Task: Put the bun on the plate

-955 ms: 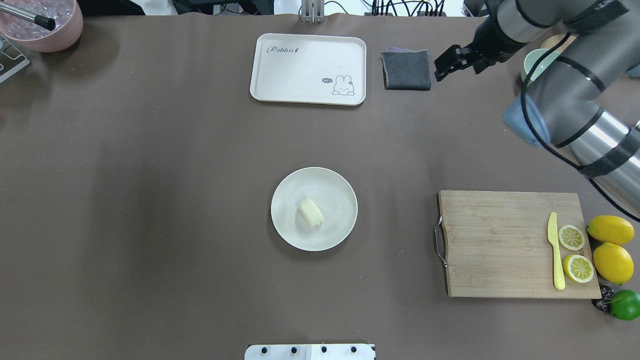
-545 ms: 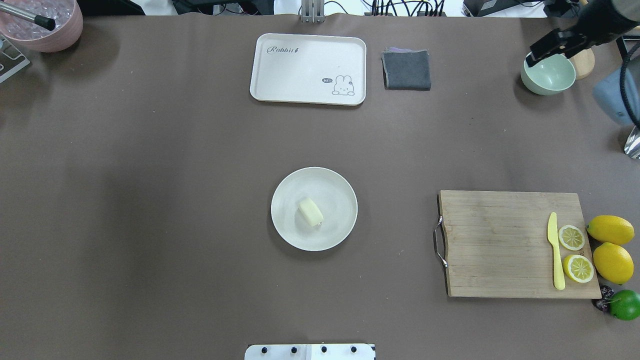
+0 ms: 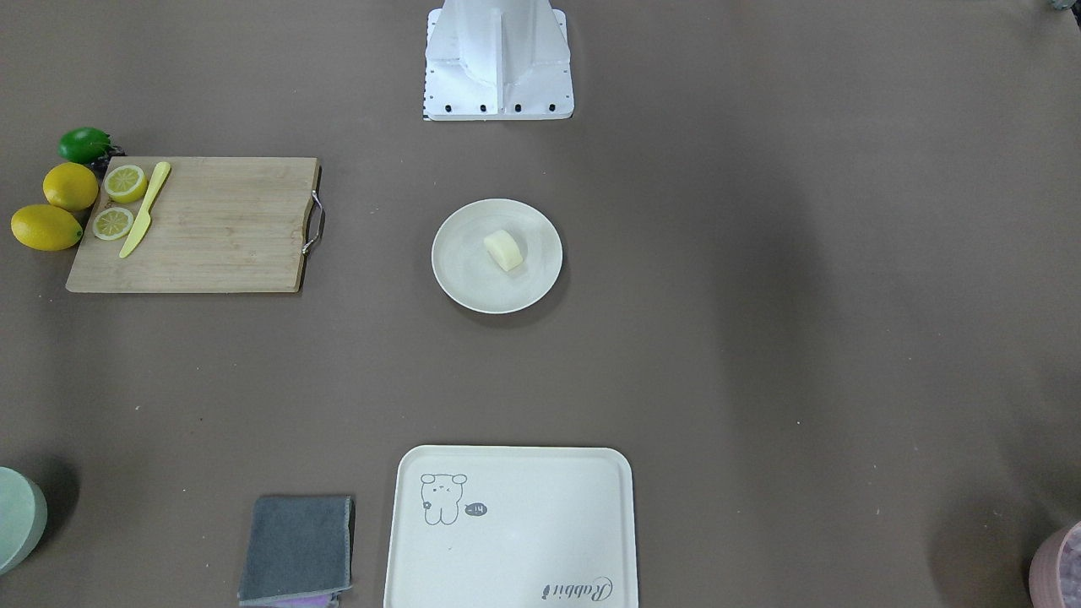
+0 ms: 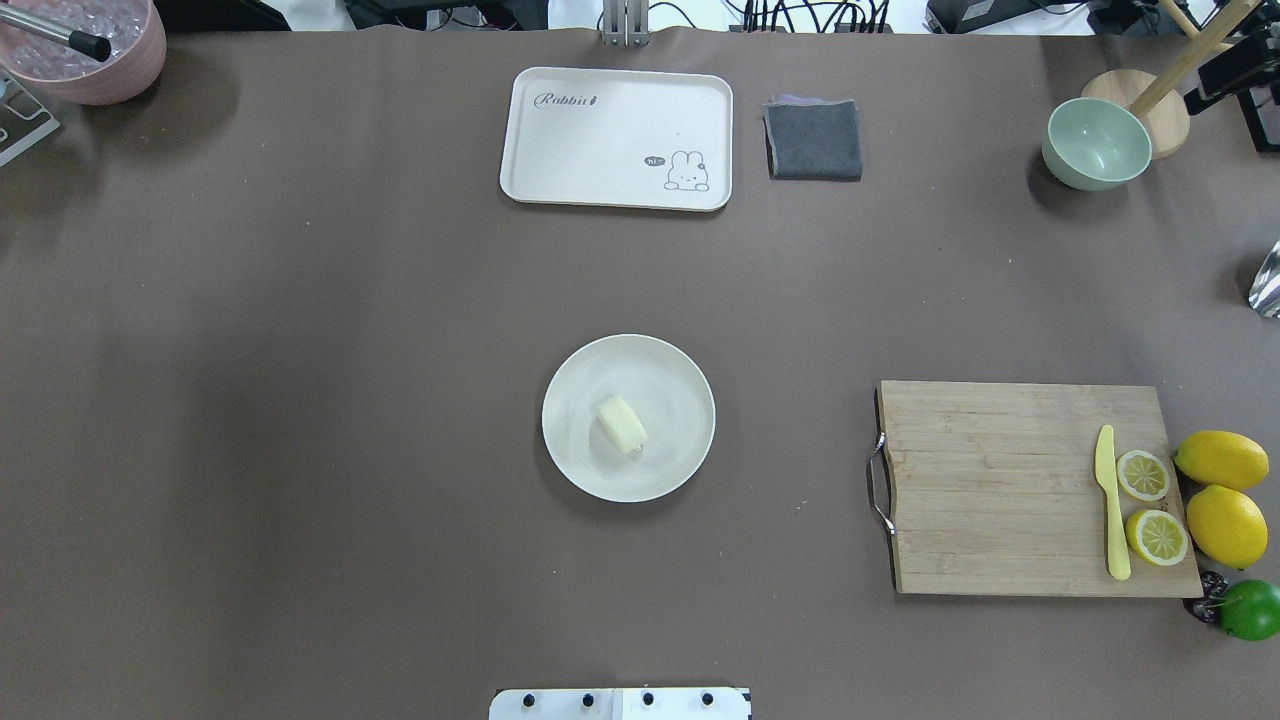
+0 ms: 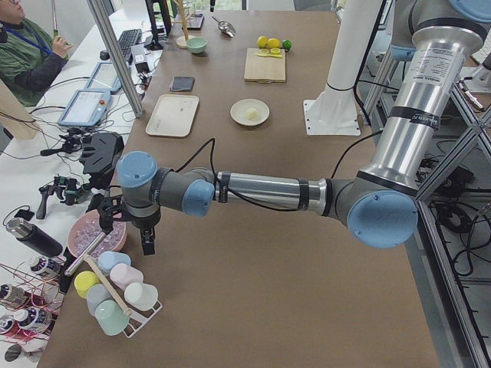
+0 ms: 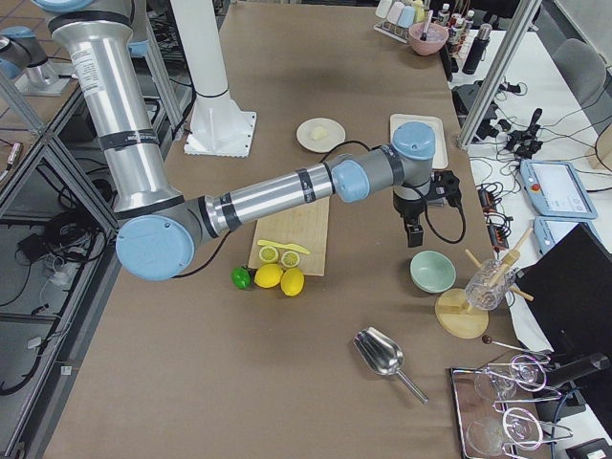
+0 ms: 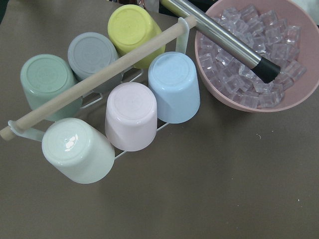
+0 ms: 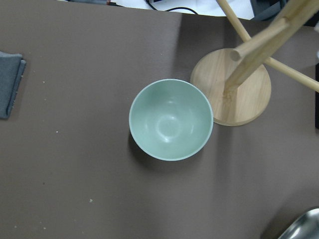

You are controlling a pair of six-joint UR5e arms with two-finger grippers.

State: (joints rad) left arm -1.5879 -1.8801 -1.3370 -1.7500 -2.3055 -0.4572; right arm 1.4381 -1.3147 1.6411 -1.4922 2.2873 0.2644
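The pale cream bun (image 4: 621, 423) lies on its side near the middle of the round off-white plate (image 4: 575, 390), at the table's centre. The front-facing view shows the same bun (image 3: 504, 250) on the plate (image 3: 460, 270). No gripper is near them. My right gripper (image 6: 413, 232) hangs over the table beside the green bowl (image 6: 432, 271), far from the plate. At the other end my left gripper (image 5: 146, 242) hangs over the cup rack (image 5: 115, 295). Both are open. The wrist views show no fingers.
A wooden cutting board (image 4: 1000, 490) carries two lemon halves (image 4: 1143, 475) and a yellow knife (image 4: 1110, 515), with whole lemons (image 4: 1222, 460) and a lime (image 4: 1250, 609) beside it. At the far edge are a cream tray (image 4: 615, 135), a grey cloth (image 4: 813, 140), a wooden stand (image 4: 1150, 115) and a pink ice bowl (image 4: 100, 50).
My right arm has swung away to the right, from beside the grey cloth to past the green bowl. The bun and plate have not moved.
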